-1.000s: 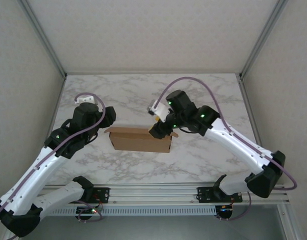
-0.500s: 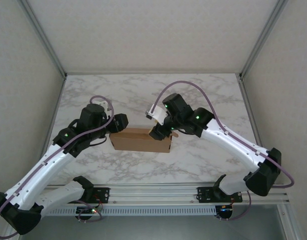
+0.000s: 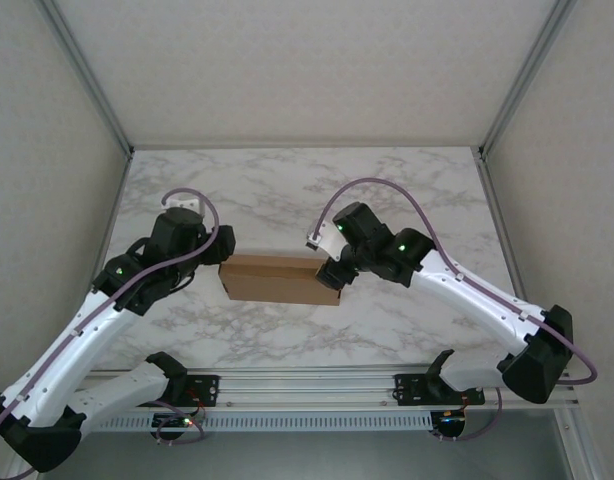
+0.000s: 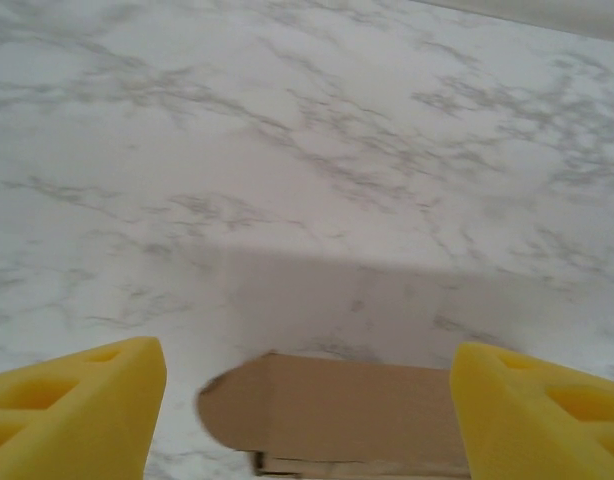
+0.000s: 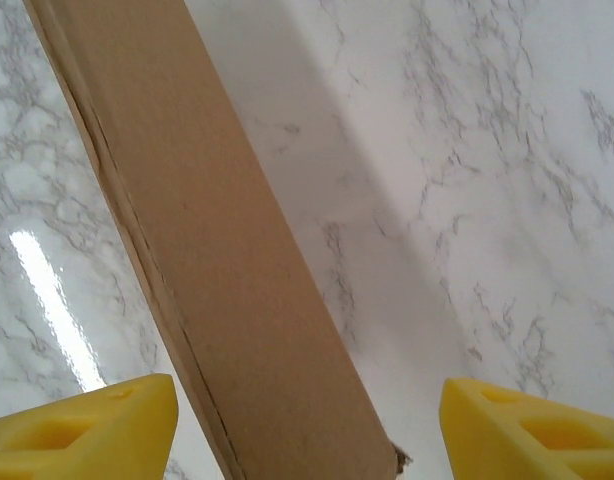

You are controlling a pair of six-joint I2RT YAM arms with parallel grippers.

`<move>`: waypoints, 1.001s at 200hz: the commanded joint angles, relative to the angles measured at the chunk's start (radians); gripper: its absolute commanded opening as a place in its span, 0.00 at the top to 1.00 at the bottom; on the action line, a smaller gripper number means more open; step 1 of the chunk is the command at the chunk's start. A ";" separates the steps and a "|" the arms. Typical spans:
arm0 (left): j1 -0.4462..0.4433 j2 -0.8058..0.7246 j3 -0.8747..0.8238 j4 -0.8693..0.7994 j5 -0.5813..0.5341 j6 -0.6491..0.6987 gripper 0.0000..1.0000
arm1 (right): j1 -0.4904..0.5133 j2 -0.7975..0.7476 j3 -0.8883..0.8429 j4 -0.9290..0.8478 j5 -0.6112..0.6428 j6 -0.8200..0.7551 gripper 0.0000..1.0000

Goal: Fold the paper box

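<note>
Since a second ago the right arm has drawn its wrist nearer, from over the far right corner of the paper box (image 3: 277,279) to its right end, and the flap that stood up there now lies flat. The left arm reached in toward the left end and has eased back a little. The box lies open, long side across, at the middle of the marble tabletop (image 3: 407,190). The left arm bends its elbow outward and angles its forearm inward, with the left tool (image 3: 225,247) just beside the box's far left corner. The right arm mirrors it, wrist folded back, with the right tool (image 3: 331,272) at the box's right end; whether it touches cannot be told. Both tools stand spread. In the left wrist view the yellow fingers (image 4: 77,405) sit wide apart with the box's rounded end flap low between them. In the right wrist view the fingers (image 5: 87,425) straddle the box's long brown face, with bare tabletop on each side.
</note>
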 commanded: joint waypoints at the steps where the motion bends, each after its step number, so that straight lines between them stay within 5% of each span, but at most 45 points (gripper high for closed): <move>1: 0.016 -0.021 -0.043 -0.053 -0.129 0.033 0.23 | 0.001 -0.049 -0.041 -0.007 0.043 0.003 0.29; 43: 0.068 -0.019 -0.085 0.038 -0.102 0.015 0.23 | -0.014 -0.039 -0.060 0.030 0.062 0.029 0.34; 128: 0.301 -0.037 -0.298 0.333 0.296 -0.070 0.25 | -0.054 0.011 -0.016 0.039 -0.021 0.036 0.55; 200: 0.318 -0.048 -0.366 0.422 0.432 -0.091 0.34 | -0.061 0.011 -0.006 0.070 -0.102 0.008 0.74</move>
